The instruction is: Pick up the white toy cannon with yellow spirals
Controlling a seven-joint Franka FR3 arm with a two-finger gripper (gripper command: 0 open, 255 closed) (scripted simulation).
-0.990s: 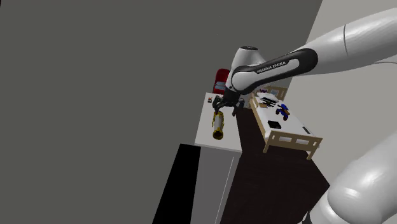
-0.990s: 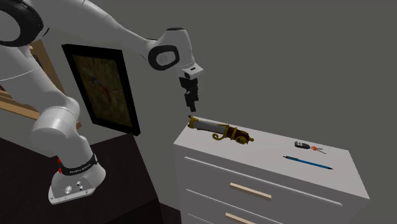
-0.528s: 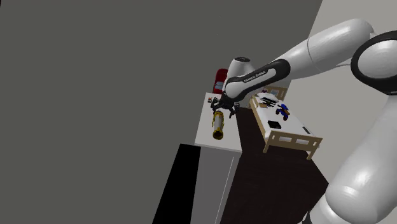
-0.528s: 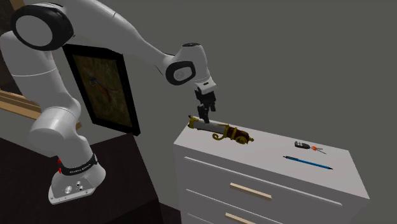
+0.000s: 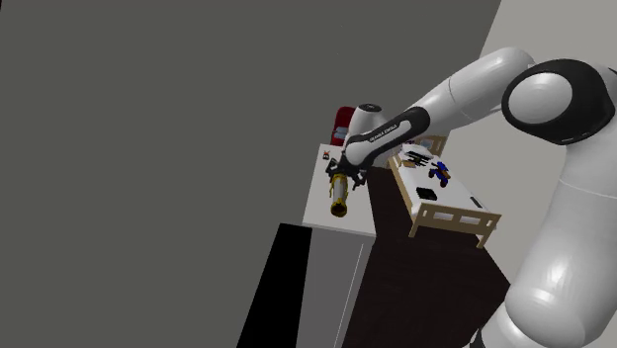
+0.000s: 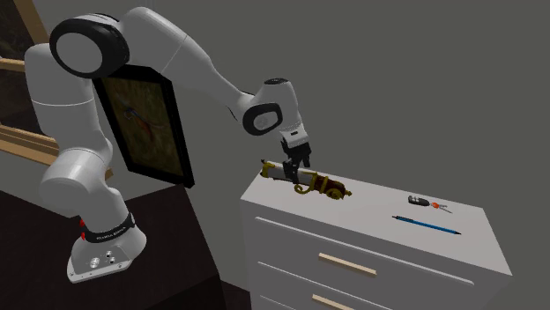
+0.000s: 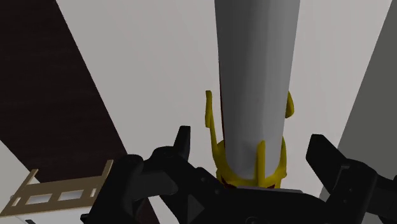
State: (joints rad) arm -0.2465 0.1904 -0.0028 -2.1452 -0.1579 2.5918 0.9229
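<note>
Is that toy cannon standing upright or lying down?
Lying down: the toy cannon stretches lengthwise, flat along the white dresser top.

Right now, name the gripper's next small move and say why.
Probably close the gripper. It is open and low over the dresser top, with one finger on either side of the pale barrel of the toy cannon, neither touching it.
</note>
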